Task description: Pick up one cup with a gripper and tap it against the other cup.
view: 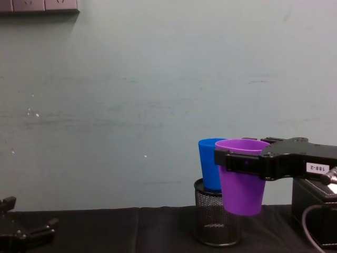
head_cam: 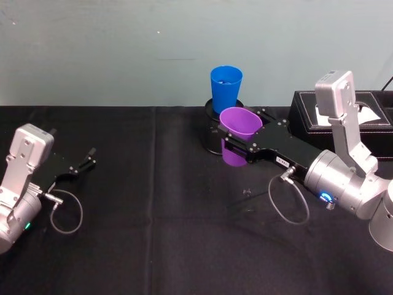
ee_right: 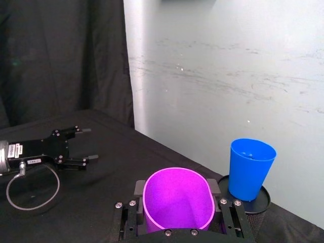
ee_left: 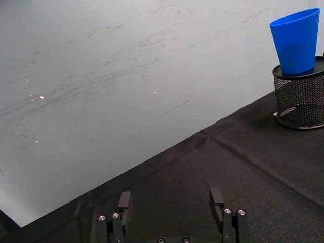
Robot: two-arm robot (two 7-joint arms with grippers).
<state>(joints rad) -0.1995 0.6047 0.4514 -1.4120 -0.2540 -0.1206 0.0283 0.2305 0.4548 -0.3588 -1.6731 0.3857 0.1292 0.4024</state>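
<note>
The right gripper (head_cam: 241,136) holds the purple cup (view: 241,184) up in its fingers, just beside the blue cup (head_cam: 225,86); the left gripper (head_cam: 88,158) has wide fingers.

My left arm (head_cam: 21,169) and right arm (head_cam: 344,175): silver-grey housings, grey cable loops (head_cam: 64,215), lights green left, blue right. I list left end effector (head_cam: 91,157), right end effector (head_cam: 241,126): black, flat, silver-screwed; right carries white label (head_cam: 283,161).
</note>
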